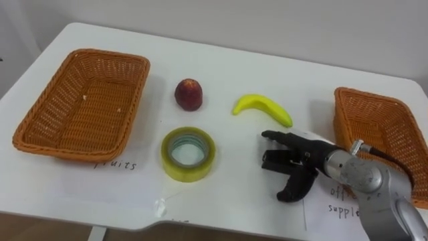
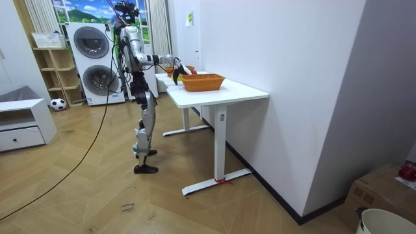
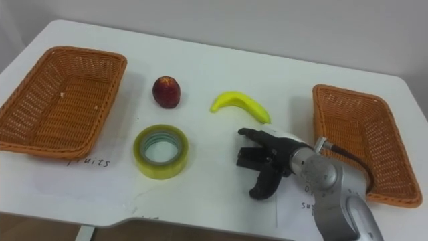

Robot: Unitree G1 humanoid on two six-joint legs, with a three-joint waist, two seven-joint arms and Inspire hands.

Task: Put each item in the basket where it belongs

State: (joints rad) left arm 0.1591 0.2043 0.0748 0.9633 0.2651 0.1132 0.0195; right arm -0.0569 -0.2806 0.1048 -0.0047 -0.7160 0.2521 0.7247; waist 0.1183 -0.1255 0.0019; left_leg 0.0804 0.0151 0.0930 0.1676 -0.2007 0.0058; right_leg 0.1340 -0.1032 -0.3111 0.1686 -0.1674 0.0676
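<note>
1. Two rectangular baskets of woven orange-brown wicker with sloping walls sit at opposite ends of a smooth white table [image 1: 227, 60]. The left basket [image 1: 50, 100] has a few pale specks on its floor. The right basket [image 1: 364, 124] is cut off at the edge of the left eye view.
2. Four things lie on the bare tabletop between the baskets, one of them a black stapler between the right hand's open fingers. A round dark-red fruit [image 1: 188, 94] sits near the left basket. A curved yellow banana [image 1: 262, 108] lies to its right. A glossy roll of yellowish tape [image 1: 188, 153] lies flat with its hole up, just in front of the fruit.
3. The right hand [image 1: 291, 161] is dark and metal-wristed. It rests on the table just in front of the banana, apart from it, between the tape and the right basket. Its fingers stretch straight toward the tape, its thumb points down, and it holds nothing.
4. The forearm hides the right basket's near corner and part of a paper sheet [image 1: 334, 201] with handwriting. A small white scrap [image 1: 159, 207] lies by the front edge.
5. In the room view the robot stands upright at the table's end with one arm out over it. Stacked washing machines [image 2: 91, 42] stand behind it, and the fruit is too small to make out there.
</note>
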